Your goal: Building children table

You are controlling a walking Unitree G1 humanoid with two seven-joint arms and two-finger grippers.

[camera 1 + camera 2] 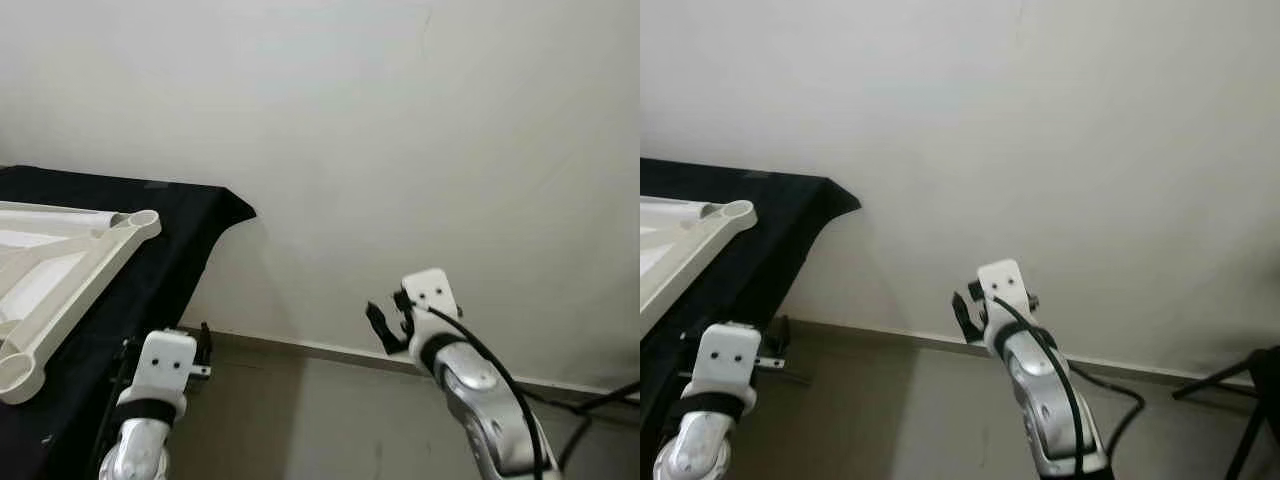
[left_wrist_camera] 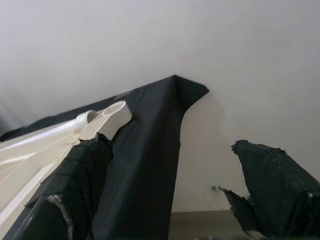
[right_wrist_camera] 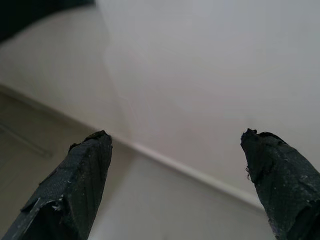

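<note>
Lying on a black cloth (image 1: 170, 240), the cream plastic table frame (image 1: 60, 290) shows round corner sockets; both grippers' jaws gape wide.

L hand (image 2: 170, 185) open, nr table frame (image 2: 107, 117)

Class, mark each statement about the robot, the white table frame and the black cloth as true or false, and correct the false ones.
1. The white table frame lies on the black cloth. True.
2. The right gripper holds the frame. False: it is open and empty, facing the wall.
3. The left gripper is open. True.
4. The cloth is red. False: it is black.
</note>
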